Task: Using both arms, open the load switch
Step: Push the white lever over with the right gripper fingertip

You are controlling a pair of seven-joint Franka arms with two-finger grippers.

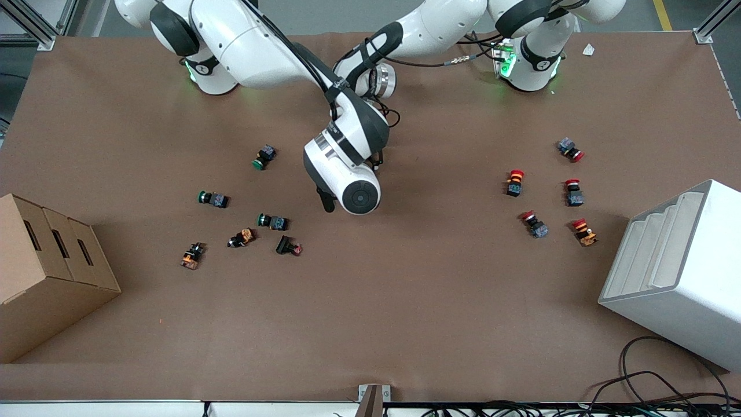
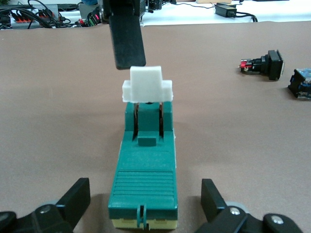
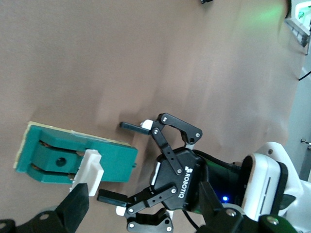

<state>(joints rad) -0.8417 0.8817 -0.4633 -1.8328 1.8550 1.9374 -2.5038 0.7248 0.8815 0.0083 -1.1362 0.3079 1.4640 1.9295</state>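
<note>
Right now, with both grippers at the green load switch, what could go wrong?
The left gripper stands open around the dark-green rectangular load switch, not clamping it, so pushing could slide the block across the brown table. One finger of the open right gripper sits by the white plastic lever and might slip off. Both grippers crowd together and could collide.
</note>
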